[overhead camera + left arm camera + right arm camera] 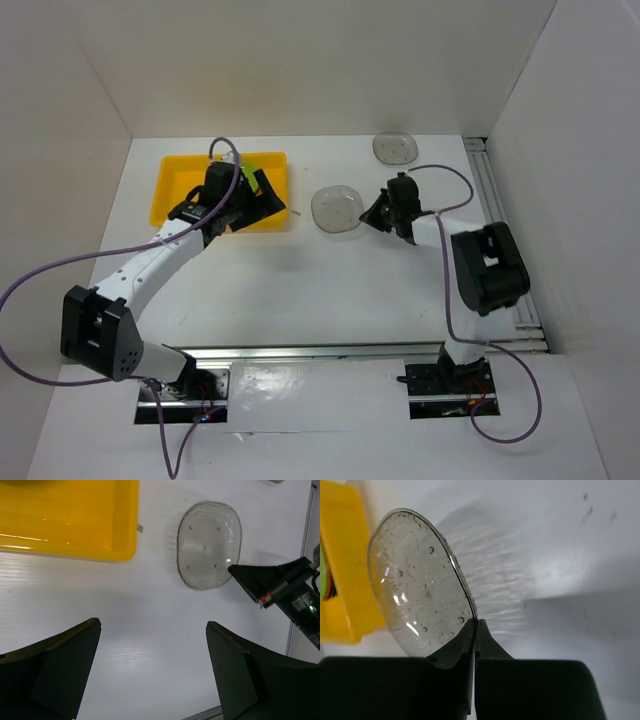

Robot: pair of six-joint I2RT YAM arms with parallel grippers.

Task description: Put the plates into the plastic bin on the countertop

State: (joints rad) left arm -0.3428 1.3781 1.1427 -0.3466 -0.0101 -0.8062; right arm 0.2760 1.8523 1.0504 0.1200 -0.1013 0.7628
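Observation:
My right gripper (372,215) is shut on the near rim of a translucent grey plate (336,209), which is right of the yellow bin (175,190). In the right wrist view the jaws (475,625) pinch the rim of this plate (415,590), which stands tilted over the white countertop. My left gripper (262,195) is open and empty over the bin's right end. In the left wrist view it (152,630) hangs above bare countertop, with the bin (70,535) and the held plate (209,544) ahead. A lime green plate (243,170) shows in the bin, mostly hidden by the arm. A second translucent plate (395,148) lies at the back.
White walls enclose the countertop on three sides. A metal rail (500,220) runs along the right edge and another (320,352) along the front by the arm bases. Purple cables loop from both arms.

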